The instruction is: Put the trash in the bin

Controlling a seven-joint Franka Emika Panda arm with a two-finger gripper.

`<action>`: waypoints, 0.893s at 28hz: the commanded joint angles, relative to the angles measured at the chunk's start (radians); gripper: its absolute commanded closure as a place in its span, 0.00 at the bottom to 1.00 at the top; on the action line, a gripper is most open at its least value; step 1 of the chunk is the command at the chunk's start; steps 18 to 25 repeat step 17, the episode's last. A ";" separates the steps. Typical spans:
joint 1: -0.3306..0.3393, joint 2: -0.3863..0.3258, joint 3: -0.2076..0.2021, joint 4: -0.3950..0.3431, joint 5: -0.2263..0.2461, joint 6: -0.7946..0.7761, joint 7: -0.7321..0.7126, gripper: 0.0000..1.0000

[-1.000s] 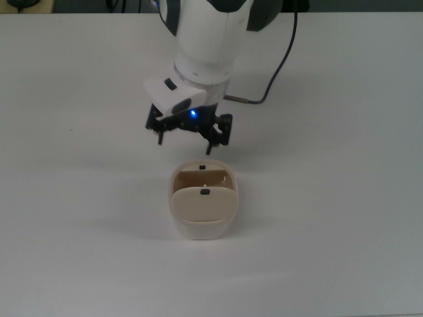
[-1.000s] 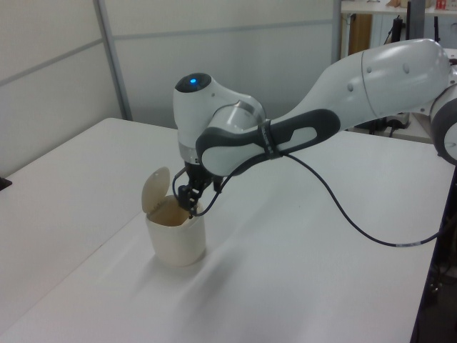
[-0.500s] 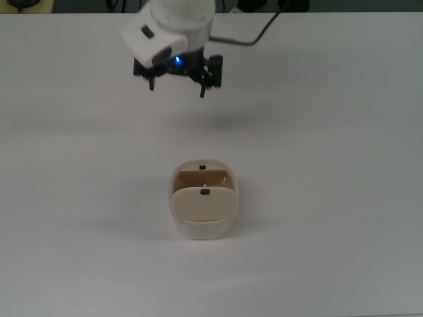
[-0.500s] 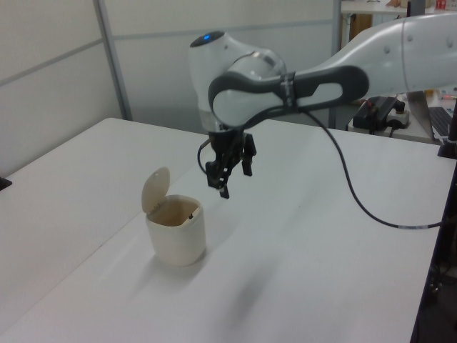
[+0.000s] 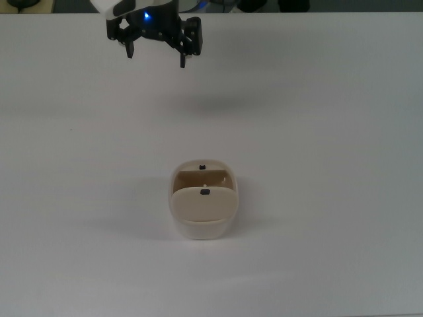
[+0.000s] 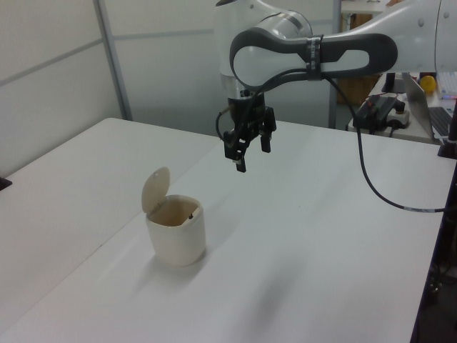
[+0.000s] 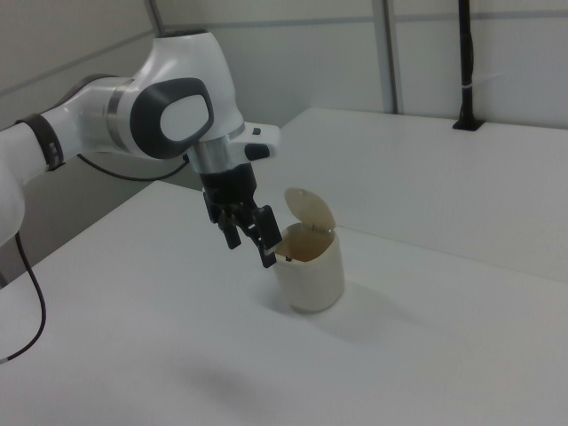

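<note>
Top view: bin (image 5: 203, 210) sits mid-counter (image 5: 330, 165), cream, rounded, swing flap tipped open, one black mark on the flap, one on the rim. Trash not visible anywhere on counter; judged already inside bin, though interior too dim to confirm. Gripper (image 5: 157, 46) hangs high at far edge, well apart from bin, jaws spread wide, holding nothing. Step: drop looks done; next move only retreat.

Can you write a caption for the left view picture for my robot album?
The robot's open, empty hand hangs high above the white table, away from the little cream bin with its lid tipped up.
</note>
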 commanded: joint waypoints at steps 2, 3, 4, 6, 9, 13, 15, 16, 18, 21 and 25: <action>-0.002 -0.002 -0.009 -0.014 0.046 -0.010 -0.039 0.00; -0.002 0.003 -0.010 -0.011 0.046 0.000 -0.039 0.00; -0.004 0.005 -0.010 -0.009 0.046 0.019 -0.039 0.00; -0.005 0.005 -0.010 -0.009 0.048 0.062 -0.039 0.00; -0.015 0.008 -0.009 -0.012 0.063 0.102 -0.039 0.00; -0.016 0.024 -0.009 -0.008 0.063 0.111 -0.039 0.00; -0.018 0.026 -0.010 -0.006 0.060 0.111 -0.040 0.00; -0.018 0.026 -0.010 -0.006 0.060 0.111 -0.040 0.00; -0.019 0.026 -0.010 -0.006 0.060 0.111 -0.042 0.00; -0.019 0.026 -0.010 -0.006 0.060 0.111 -0.042 0.00; -0.019 0.026 -0.010 -0.006 0.060 0.111 -0.042 0.00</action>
